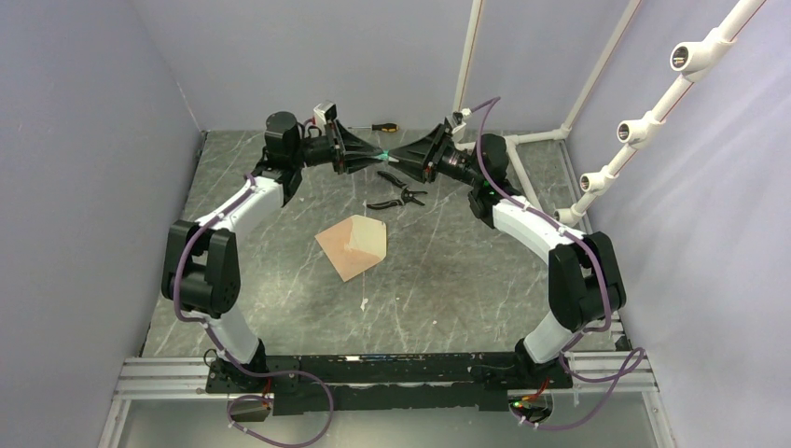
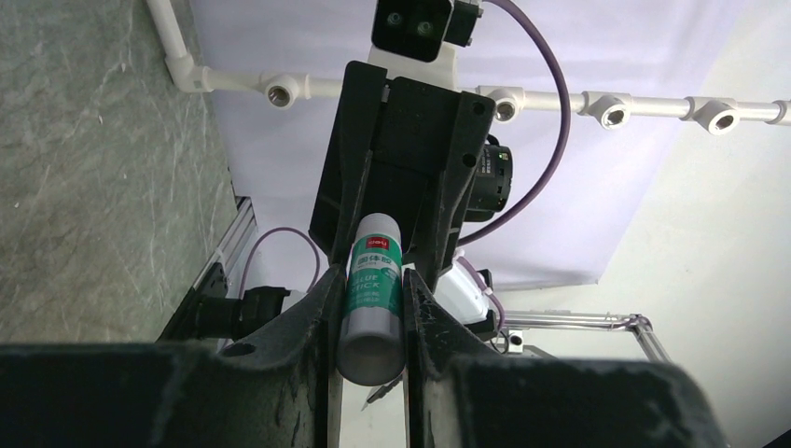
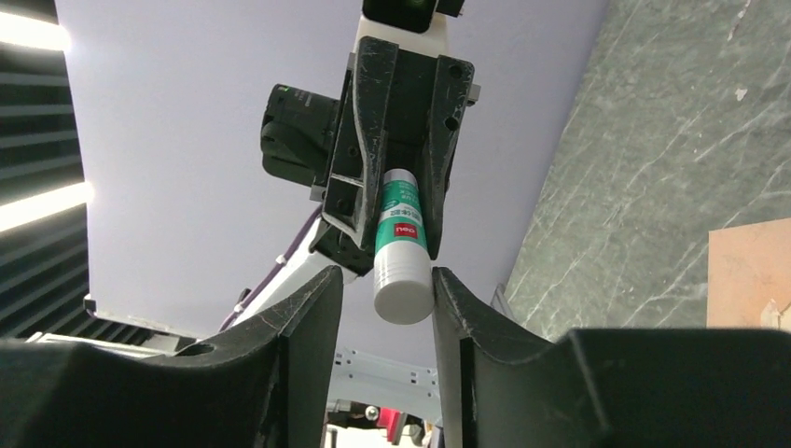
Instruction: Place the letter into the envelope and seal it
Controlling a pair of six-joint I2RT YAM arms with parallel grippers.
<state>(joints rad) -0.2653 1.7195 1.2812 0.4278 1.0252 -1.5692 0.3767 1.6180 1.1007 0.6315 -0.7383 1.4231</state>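
Two arms meet tip to tip above far bench (image 1: 448, 271), glue stick (image 2: 373, 289) horizontal between them. Left fingers (image 2: 326, 313) clamped on stick body; right fingers (image 3: 308, 313) slightly parted round cap end. Envelope (image 1: 354, 245) lies flat mid-bench, well apart, nearer the left arm.

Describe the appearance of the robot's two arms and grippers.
The left arm and right arm have curved white links between boxy black joints, with purple cables alongside. The left gripper and right gripper are black and wedge-shaped, each with two scuffed fingers.
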